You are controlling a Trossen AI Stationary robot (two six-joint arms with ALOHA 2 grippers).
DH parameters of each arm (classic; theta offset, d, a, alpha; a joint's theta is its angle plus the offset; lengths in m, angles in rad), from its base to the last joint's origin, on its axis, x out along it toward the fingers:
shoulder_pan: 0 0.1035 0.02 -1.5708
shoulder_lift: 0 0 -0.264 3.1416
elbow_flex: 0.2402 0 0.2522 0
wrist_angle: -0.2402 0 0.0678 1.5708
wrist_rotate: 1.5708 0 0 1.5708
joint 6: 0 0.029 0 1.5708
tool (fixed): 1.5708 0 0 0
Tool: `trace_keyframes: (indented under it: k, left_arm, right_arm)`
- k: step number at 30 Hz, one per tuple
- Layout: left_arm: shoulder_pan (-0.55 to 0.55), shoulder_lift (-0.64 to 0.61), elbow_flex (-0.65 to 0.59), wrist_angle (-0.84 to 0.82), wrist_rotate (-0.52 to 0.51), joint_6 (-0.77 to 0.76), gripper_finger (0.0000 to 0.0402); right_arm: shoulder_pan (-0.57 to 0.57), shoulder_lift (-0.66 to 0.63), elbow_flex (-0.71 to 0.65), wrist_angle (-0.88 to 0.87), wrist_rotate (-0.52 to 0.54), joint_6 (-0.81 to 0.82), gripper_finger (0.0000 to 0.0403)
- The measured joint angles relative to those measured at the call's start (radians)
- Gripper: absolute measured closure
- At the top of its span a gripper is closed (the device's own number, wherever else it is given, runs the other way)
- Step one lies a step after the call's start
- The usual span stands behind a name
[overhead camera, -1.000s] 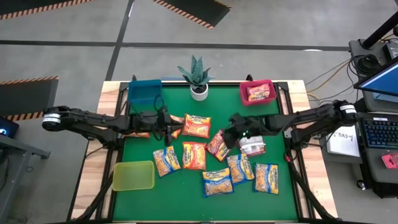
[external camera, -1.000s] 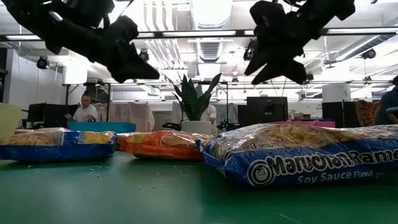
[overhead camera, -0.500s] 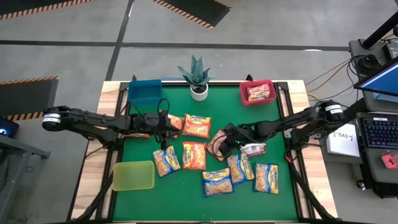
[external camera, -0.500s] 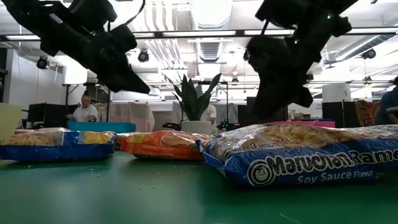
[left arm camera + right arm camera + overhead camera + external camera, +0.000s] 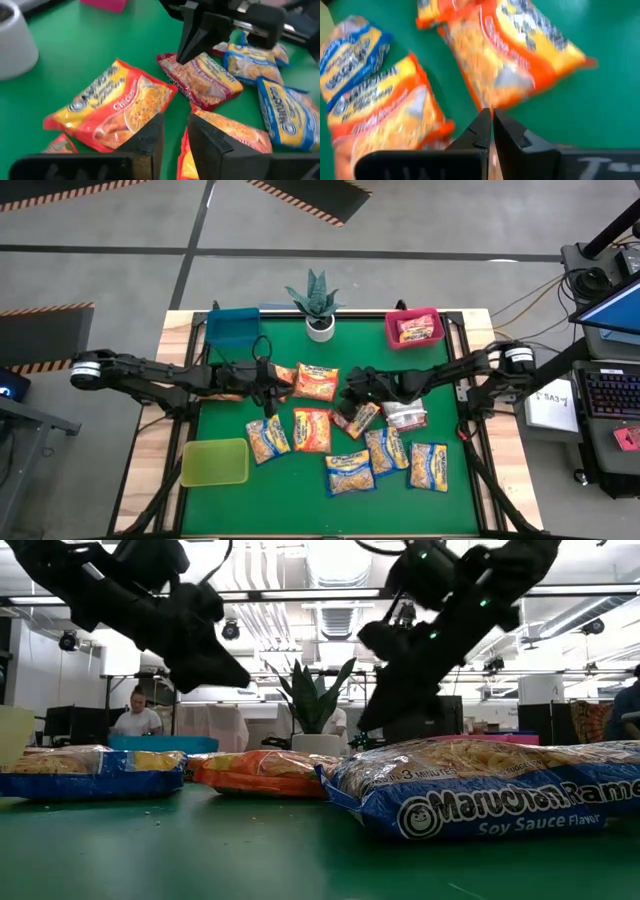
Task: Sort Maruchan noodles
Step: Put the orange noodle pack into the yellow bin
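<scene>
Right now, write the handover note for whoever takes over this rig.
Left claw: slightly open, empty, over the orange packets.
Right claw: shut, empty, over the red packet, mid-table.
Done: one packet lies in the red bin.
To do: the other packets are unsorted on the green mat; none shows in the blue bin or the yellow-green bin.
</scene>
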Motion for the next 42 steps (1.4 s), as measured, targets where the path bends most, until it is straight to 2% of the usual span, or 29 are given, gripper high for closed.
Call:
trace_keyframes:
  k: [9,16,26,32,42]
  left_arm:
    - [0.013,0.163,0.000,0.114,-0.004,-0.207,0.0256]
    - [0.044,0.252,0.000,0.211,-0.004,-0.287,0.0209]
    - [0.081,0.351,0.047,0.226,-0.005,-0.378,0.0175]
    - [0.099,0.392,0.101,0.203,-0.005,-0.385,0.0156]
    - [0.146,0.387,0.156,0.017,-0.004,-0.377,0.0134]
  right_arm:
    - [-0.061,0.142,0.000,0.237,0.001,-0.074,0.0394]
    - [-0.085,0.218,0.022,0.244,0.001,-0.096,0.0394]
    - [-0.108,0.272,0.040,0.165,0.008,-0.094,0.0394]
    - [-0.109,0.277,0.039,0.164,0.005,-0.107,0.0394]
    - [-0.110,0.286,0.037,0.165,0.003,-0.129,0.0394]
